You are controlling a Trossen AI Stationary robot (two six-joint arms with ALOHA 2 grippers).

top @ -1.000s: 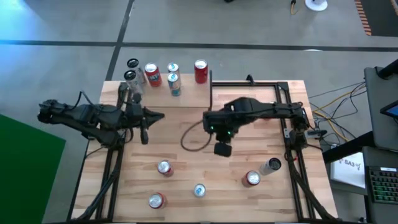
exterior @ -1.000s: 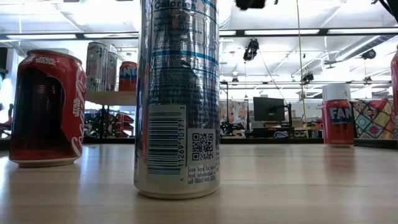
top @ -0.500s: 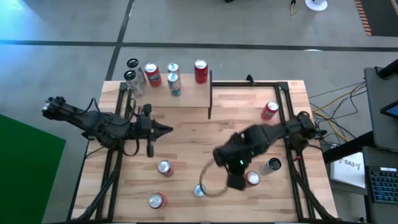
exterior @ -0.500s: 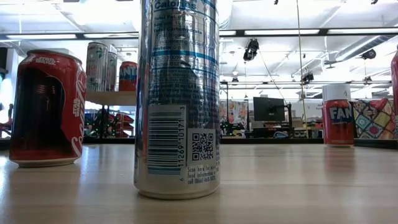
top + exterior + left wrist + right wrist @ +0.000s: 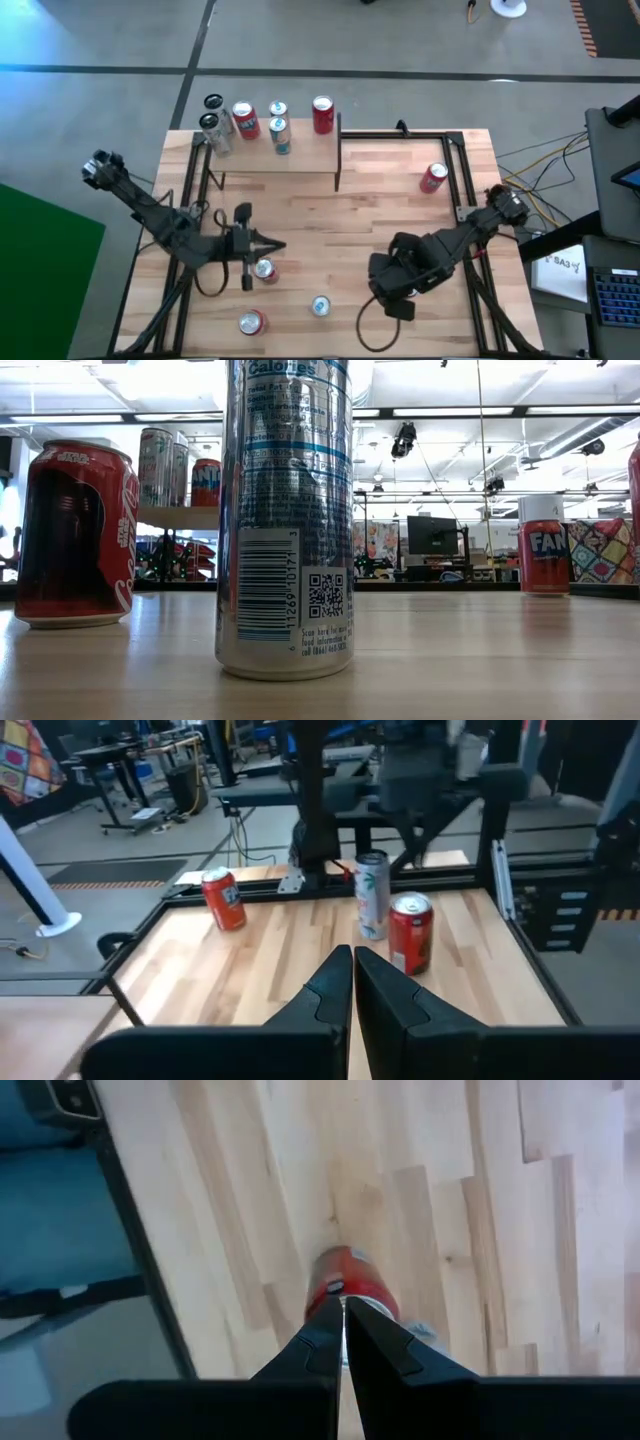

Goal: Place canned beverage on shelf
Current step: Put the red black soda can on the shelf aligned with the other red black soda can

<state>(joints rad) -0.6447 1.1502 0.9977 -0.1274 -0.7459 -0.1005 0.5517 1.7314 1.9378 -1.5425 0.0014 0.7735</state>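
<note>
Hovering with fingers clenched on nothing, the left gripper (image 5: 278, 246) is sitting just left of an upright red can (image 5: 264, 268), while the shelf (image 5: 300, 158) is waiting at the far left; the right gripper (image 5: 398, 308), also pinched empty, is hanging near the near-right cans

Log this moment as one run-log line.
stage: reaching | left gripper: shut, empty, beside table can | right gripper: shut, empty, over red can | shelf: six cans

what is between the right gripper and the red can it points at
Nothing visible. The shut right gripper points straight at the red can, with a silver can right beside it.
</note>
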